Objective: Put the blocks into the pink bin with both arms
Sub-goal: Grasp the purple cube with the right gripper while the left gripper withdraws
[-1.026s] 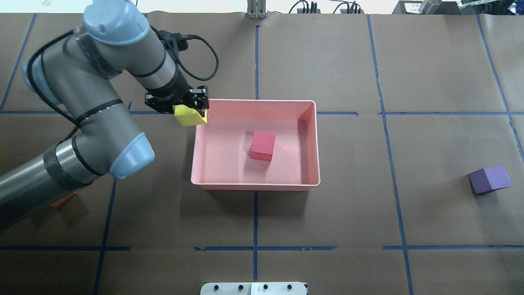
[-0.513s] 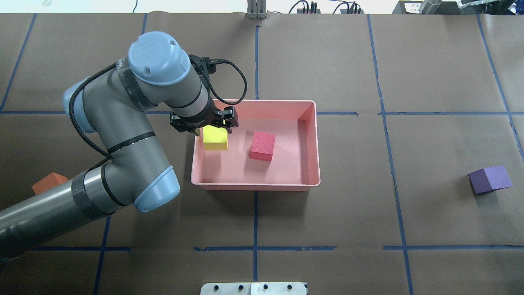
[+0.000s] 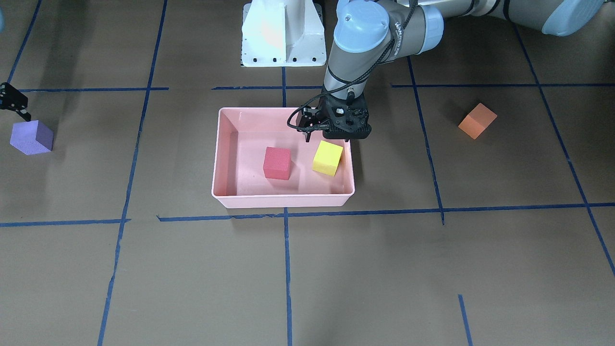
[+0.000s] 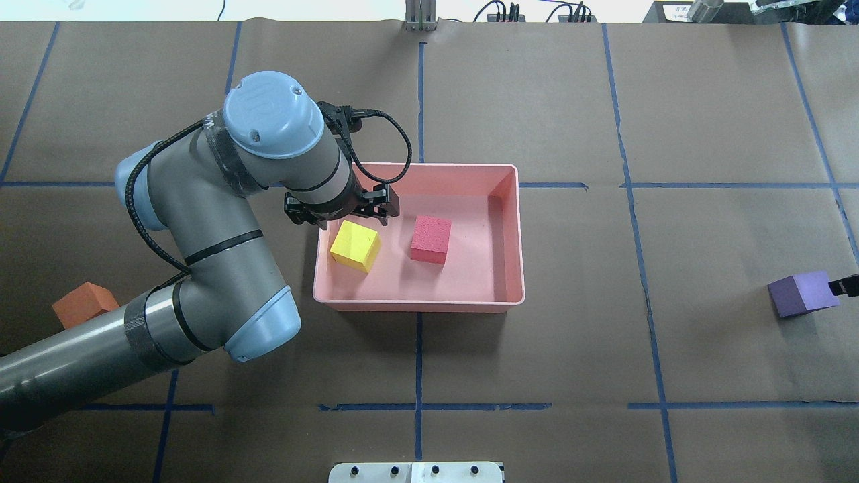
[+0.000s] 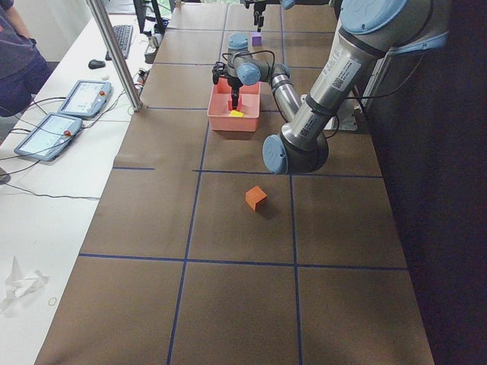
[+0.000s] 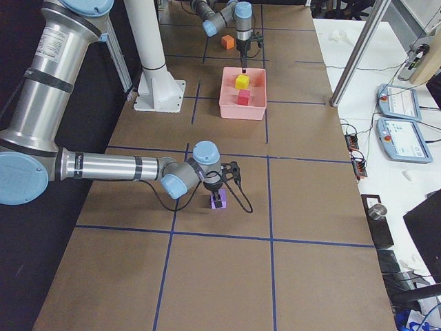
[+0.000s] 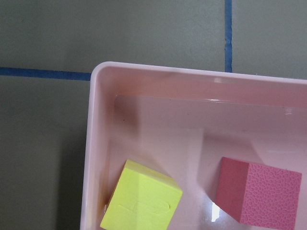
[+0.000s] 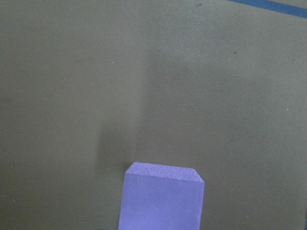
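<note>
Overhead exterior. Item: yellow-green matte foam cube (image 4: 355, 246), a second ago clamped in the left pincer (image 4: 342, 216) at the rim, now lying free on the floor of the shallow pale-pink plastic bin (image 4: 416, 305), near the red foam cube (image 4: 430, 239). Two of four binned.

Left pincer: fingers apart, empty, over the bin's left end, clear of the cube.

Right pincer (image 4: 844, 286) (a sliver at the edge): beside the purple foam cube (image 4: 802, 294) on the worktop (image 4: 537, 369); apart or together, cannot tell.

Orange foam cube (image 4: 84, 303): outstanding.
</note>
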Tool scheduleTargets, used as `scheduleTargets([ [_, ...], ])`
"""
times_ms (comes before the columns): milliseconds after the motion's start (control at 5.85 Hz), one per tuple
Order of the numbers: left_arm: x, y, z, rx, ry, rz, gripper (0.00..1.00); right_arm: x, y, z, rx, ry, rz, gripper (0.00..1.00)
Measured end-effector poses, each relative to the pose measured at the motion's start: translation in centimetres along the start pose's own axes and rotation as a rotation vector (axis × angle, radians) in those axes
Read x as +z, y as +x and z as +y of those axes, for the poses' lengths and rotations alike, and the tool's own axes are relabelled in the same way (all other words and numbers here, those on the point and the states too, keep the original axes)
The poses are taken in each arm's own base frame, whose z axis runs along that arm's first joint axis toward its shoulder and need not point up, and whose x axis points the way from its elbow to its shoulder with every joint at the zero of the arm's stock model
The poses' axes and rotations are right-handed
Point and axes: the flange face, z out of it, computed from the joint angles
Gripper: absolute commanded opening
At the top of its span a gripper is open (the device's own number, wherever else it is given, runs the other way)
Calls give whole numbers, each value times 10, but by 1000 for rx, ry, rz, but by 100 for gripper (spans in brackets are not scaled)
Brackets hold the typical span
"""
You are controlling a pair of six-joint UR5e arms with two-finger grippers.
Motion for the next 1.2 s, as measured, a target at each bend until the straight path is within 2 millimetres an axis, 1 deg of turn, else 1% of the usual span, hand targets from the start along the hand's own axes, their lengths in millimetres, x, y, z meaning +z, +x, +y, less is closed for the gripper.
scheduleTargets([
  [342, 0, -1, 0, 0, 1, 0, 100, 19, -3, 2, -3, -21, 9, 100],
  [513, 0, -2, 1, -1, 1, -1, 100, 33, -3, -3, -9, -31, 19, 100],
  [684, 0, -2, 1, 0, 1, -1, 100, 44, -5, -8, -17, -39, 23, 87],
  [855, 0, -2, 1, 0, 1, -1, 100, 50, -8, -10, -24, -46, 23, 45],
  [1026, 0, -3, 1, 0, 1, -1, 100, 53, -10, -10, -24, -55, 24, 26],
  [1197, 1, -3, 1, 1, -1, -1, 100, 52, -12, -10, -26, -57, 20, 26],
])
